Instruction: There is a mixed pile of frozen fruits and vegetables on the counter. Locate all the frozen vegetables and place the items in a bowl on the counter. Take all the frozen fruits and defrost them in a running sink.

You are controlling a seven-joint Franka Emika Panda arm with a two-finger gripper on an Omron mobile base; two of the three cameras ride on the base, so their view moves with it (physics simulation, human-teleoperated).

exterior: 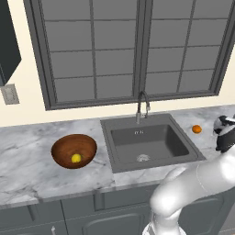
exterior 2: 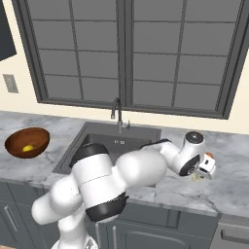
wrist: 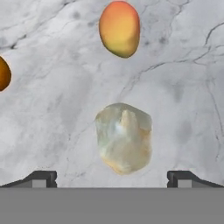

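Observation:
My gripper (wrist: 111, 180) is open and points down at the counter (wrist: 52, 118) right of the sink (exterior: 151, 142). The whitish lumpy vegetable (wrist: 124, 138) lies between and just ahead of the spread fingertips (wrist: 41, 178), untouched. Beyond it lies the orange-red, peach-like fruit (wrist: 119, 28), and the orange fruit (wrist: 3, 73) shows at the left edge. The orange fruit (exterior: 196, 129) also lies on the counter right of the sink. In the right base view the gripper (exterior 2: 203, 171) hangs low over the marble. The brown wooden bowl (exterior: 73, 149) stands left of the sink and holds the yellow vegetable (exterior: 76, 158).
The curved dark faucet (exterior: 143, 104) stands behind the basin, and I see no water running. A large grey window (exterior: 137, 46) fills the wall behind. My white arm (exterior 2: 121, 175) reaches across the front of the sink toward the right.

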